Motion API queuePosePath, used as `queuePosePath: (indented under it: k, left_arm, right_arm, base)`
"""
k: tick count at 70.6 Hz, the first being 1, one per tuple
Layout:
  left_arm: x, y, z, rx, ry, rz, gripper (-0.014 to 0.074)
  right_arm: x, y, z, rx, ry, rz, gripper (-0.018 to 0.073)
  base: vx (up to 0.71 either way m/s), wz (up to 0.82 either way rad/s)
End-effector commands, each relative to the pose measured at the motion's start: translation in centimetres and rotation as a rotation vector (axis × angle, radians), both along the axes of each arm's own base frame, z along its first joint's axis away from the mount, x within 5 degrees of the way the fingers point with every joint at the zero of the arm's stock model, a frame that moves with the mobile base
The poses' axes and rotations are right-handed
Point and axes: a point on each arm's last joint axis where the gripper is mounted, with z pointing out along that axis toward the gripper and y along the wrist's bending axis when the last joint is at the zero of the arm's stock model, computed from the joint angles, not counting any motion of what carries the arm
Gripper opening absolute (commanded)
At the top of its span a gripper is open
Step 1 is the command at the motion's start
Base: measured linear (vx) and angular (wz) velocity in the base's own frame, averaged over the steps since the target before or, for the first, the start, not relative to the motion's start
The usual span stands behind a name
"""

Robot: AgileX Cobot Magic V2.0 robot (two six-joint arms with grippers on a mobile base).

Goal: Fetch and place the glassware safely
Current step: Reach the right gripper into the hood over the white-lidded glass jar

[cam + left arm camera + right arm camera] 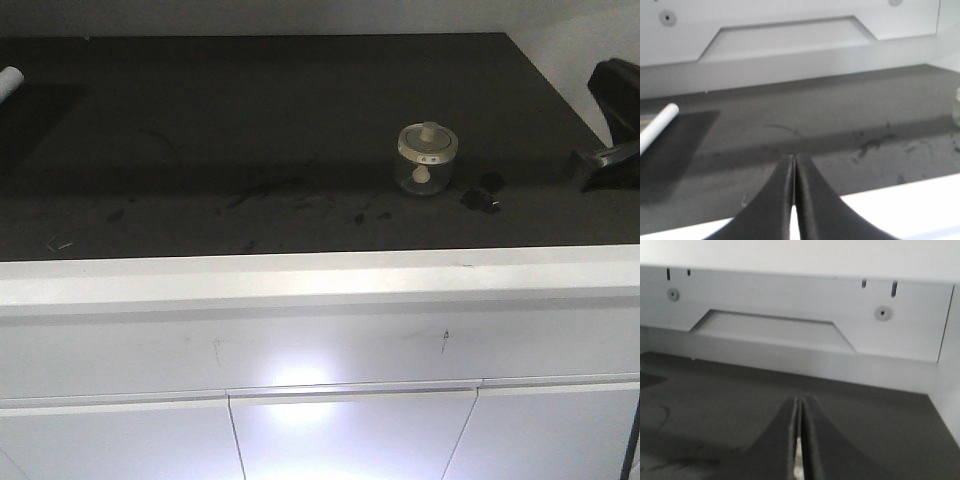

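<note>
Standing lidded on the counter (200, 150) is the glass jar (427, 160); left hand (793, 157), right hand (800, 400) closed.

The small squat clear glass jar (425, 178) has a cream-white lid (428, 142), the smudged table (200, 110) is charcoal black with a white front edge.

quick count: one glass jar (427, 158) with one knobbed lid (428, 140) on the dark surface (200, 120). one small black bit (484, 192) just beside it. one white tube (9, 80) at the far left edge, one pale scrap (60, 242) near the front. two tools total, left tool (793, 159) and right tool (801, 401). two screws (673, 294) on the back panel (790, 300), three cabinet fronts (350, 435) below.
</note>
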Motion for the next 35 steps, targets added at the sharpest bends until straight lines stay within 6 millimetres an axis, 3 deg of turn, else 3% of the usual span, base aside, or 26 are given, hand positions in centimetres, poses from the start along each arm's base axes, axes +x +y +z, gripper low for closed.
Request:
queuePosePath:
  k: [1,23,35]
  left_arm:
    - [-0.3,-0.1,1.2,-0.034,-0.088,-0.012,-0.0007]
    - [-0.3,-0.1,1.2,-0.033,-0.083,-0.011,-0.0007]
    - [-0.3,-0.1,1.1,-0.033,-0.079,-0.011,-0.0007]
  right_arm:
    - [-0.4,0.1,0.4,0.026,-0.037,0.025,-0.0003]
    - [-0.1,0.3,-1.0,0.011,0.001,0.038,0.0003]
    - [1.8,0.7,-2.6,-0.071,0.062,0.082,0.0100]
  base:
    - [0.00,0.00]
    - [0.00,0.00]
    - [0.00,0.00]
